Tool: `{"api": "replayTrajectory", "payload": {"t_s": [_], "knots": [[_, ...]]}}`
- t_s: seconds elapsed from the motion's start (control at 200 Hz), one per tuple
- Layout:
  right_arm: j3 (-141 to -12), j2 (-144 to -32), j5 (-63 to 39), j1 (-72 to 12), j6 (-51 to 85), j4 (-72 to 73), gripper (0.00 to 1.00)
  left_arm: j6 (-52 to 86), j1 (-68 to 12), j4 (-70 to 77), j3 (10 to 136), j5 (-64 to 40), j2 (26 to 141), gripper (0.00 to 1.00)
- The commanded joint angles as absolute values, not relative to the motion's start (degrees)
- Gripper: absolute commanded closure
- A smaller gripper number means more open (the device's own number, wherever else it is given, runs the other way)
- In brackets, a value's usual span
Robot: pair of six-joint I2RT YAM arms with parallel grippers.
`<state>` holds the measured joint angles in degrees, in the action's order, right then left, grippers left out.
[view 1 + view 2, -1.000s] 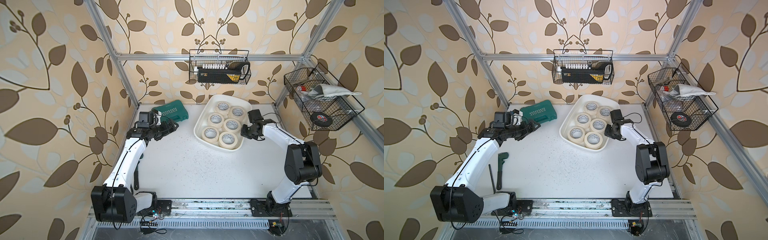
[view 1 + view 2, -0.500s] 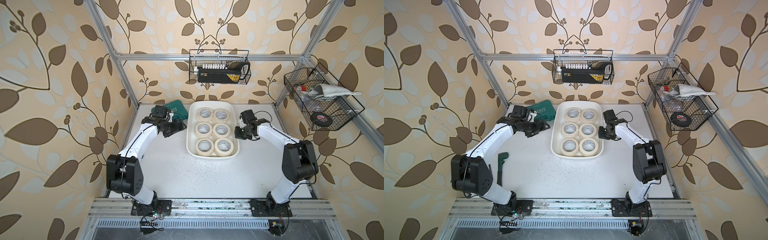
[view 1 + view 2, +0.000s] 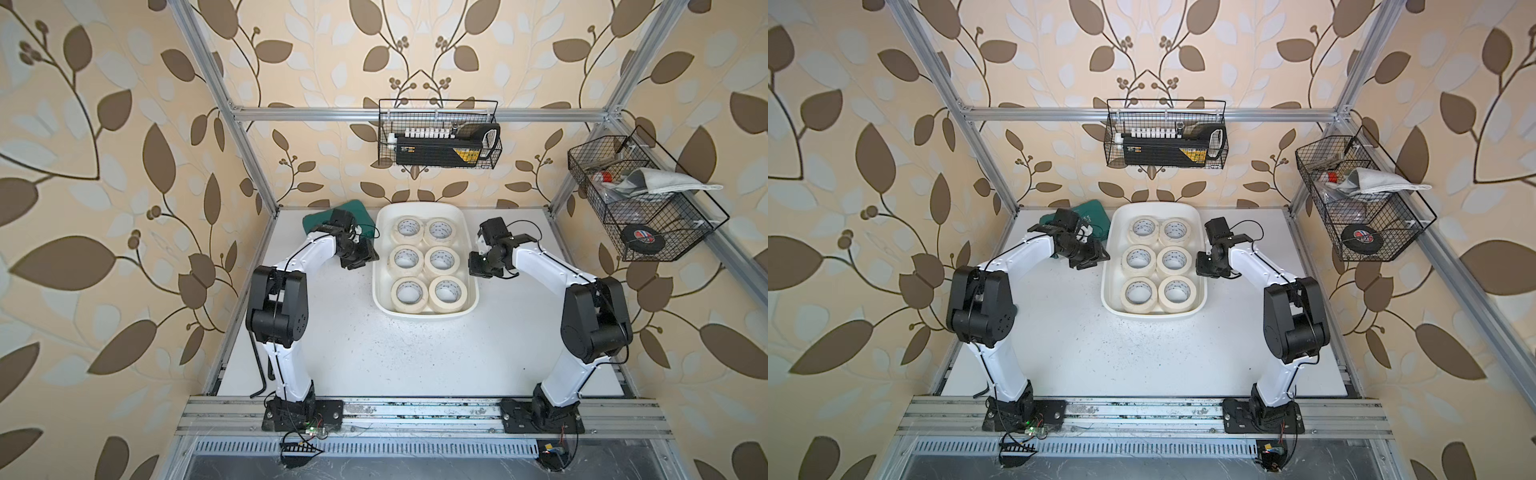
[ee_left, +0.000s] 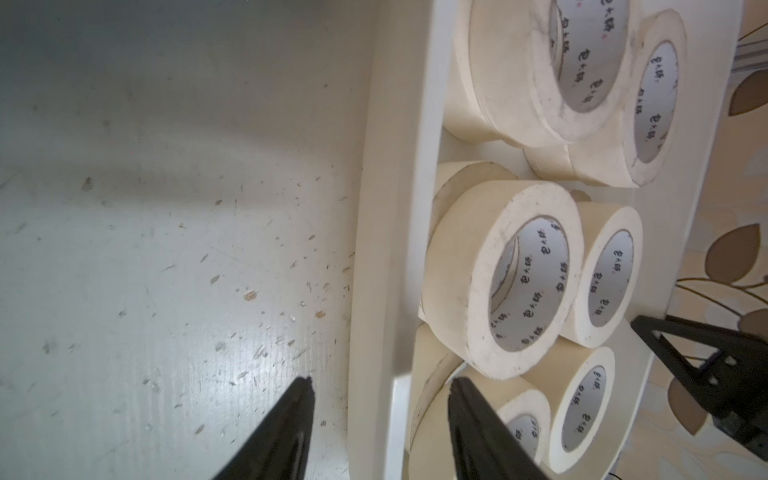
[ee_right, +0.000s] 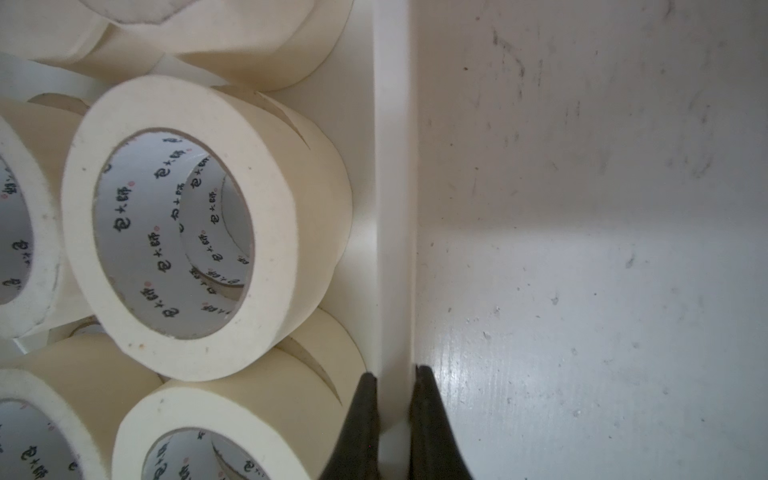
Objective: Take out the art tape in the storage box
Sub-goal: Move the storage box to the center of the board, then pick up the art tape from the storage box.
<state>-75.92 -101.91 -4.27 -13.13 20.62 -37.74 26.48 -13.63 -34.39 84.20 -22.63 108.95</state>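
Storage box point(image 3: 424, 314), frame centre: six stacks of art tape point(image 3: 433, 296). Right gripper point(image 5: 395, 372) clamped on its rim; left gripper point(image 4: 378, 386) half-open astride the opposite rim, holding nothing.

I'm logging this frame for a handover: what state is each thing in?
storage box: upright on the table, loaded.
art tape: all inside the box, lying flat in six stacks.
left gripper: open, astride one long rim.
right gripper: shut on the opposite rim.
teal case: lying flat, partly hidden.
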Motion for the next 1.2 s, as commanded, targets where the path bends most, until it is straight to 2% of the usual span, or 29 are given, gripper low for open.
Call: {"api": "replayTrajectory", "payload": {"t_s": [0.0,0.065,0.18,0.315,0.61,0.68,0.8,1.195], "knots": [[-78.3,-100.8,-4.6,-13.3,20.8,-35.8,0.58,27.2,-14.5,-32.8,87.8,-23.5,110.4,0.52],[-79.8,-100.5,-4.5,-13.1,20.8,-37.0,0.51,27.6,-14.6,-32.6,88.6,-23.2,111.5,0.56],[-83.5,-99.7,-5.6,-13.1,20.8,-38.4,0.46,28.1,-14.6,-32.4,89.3,-22.3,112.4,0.63],[-90.3,-101.4,-8.0,-14.3,21.2,-40.7,0.46,28.6,-14.6,-32.1,89.8,-21.6,113.2,0.71],[-107.4,-111.1,-7.1,-19.3,21.2,-47.5,0.46,29.9,-14.6,-30.5,90.7,-21.4,114.8,0.79],[-110.1,-113.6,-6.4,-19.8,21.2,-48.4,0.46,30.0,-14.6,-30.5,91.1,-21.5,115.2,0.84],[-114.0,-117.6,-4.9,-19.8,21.1,-49.9,0.47,29.9,-14.6,-30.2,92.1,-21.4,116.0,0.87],[-124.3,-126.9,0.0,-18.9,18.6,-53.5,0.51,30.0,-14.6,-29.9,95.0,-21.3,118.7,0.87]]}}
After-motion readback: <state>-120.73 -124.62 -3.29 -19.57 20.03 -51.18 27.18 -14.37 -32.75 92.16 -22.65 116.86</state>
